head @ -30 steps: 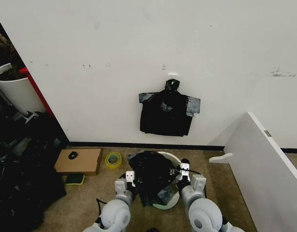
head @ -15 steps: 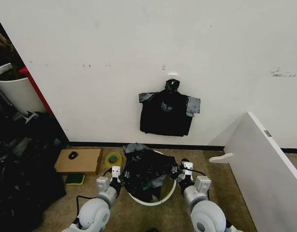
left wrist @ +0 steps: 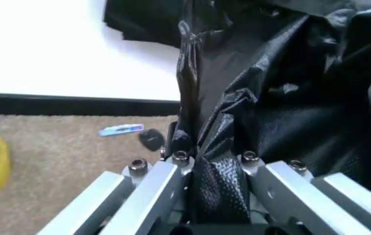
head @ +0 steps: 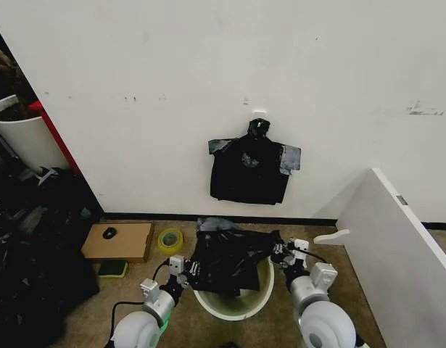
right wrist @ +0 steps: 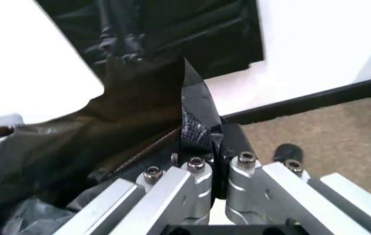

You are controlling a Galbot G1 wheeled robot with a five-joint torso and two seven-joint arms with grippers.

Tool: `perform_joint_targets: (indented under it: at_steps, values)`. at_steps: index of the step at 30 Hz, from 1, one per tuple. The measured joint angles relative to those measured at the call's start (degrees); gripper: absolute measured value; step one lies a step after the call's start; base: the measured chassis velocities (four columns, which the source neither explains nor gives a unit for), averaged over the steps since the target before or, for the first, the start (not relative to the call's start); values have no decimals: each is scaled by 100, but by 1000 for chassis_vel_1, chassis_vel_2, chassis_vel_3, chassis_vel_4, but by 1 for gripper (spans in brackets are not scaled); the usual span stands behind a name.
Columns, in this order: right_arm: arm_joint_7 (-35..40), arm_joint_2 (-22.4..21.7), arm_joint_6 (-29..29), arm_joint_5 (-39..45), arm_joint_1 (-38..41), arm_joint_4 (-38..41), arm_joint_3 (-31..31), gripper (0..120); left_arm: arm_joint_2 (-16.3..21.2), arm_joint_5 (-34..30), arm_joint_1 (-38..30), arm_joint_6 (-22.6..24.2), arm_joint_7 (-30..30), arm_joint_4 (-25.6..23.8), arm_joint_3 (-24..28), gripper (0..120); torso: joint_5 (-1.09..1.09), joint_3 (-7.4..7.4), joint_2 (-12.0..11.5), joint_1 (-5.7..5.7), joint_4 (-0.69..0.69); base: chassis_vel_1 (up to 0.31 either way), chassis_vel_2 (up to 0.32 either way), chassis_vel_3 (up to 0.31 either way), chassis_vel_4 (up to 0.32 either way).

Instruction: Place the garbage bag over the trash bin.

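Since a moment ago your grippers have spread apart: left gripper (head: 185, 267) at nine o'clock of the trash bin (head: 260, 299), right gripper (head: 283, 253) at three, both clamped on the garbage bag (head: 230, 259) stretched over it. Thin, floppy, slippery film; hold its edges.

On the far wall you have a flat black bundle (head: 252, 170) hanging (knotted at the top, grey tabs at its sides). To your left on the carpet lie a cardboard box (head: 119, 241) and a yellow tape roll (head: 170, 239); a white board (head: 397, 250) leans at your right.
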Motion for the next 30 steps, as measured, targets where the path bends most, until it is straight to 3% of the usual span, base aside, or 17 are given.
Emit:
perform_joint_targets:
  at_steps: [7, 12, 19, 24, 30]
  values:
    - [7, -45, 39, 264, -123, -206, 318, 0, -47, -175, 73, -230, 547, -16, -170, 3, 1, 0, 0, 0, 1, 0, 0, 0, 0]
    - [-112, -162, -93, 642, -349, -144, 410, 0, -96, -432, 27, -247, 579, -103, -495, 3, 1, 0, 0, 0, 0, 0, 0, 0, 0]
    - [-243, -231, -3, 541, -607, 20, 97, 0, -111, -664, -62, -223, 533, -169, -669, 3, 0, 0, 0, 0, 1, 0, 0, 0, 0]
    - [-900, -189, 547, -60, -712, -190, -283, 0, -136, -868, -122, -74, 455, -331, -696, 3, 0, 0, 0, 0, 1, 0, 0, 0, 0]
    - [-2434, -128, 1740, -970, -685, -985, -601, 0, -181, -1185, -251, 239, 12, -597, -712, 3, 0, 0, 0, 0, 0, 0, 0, 0, 0]
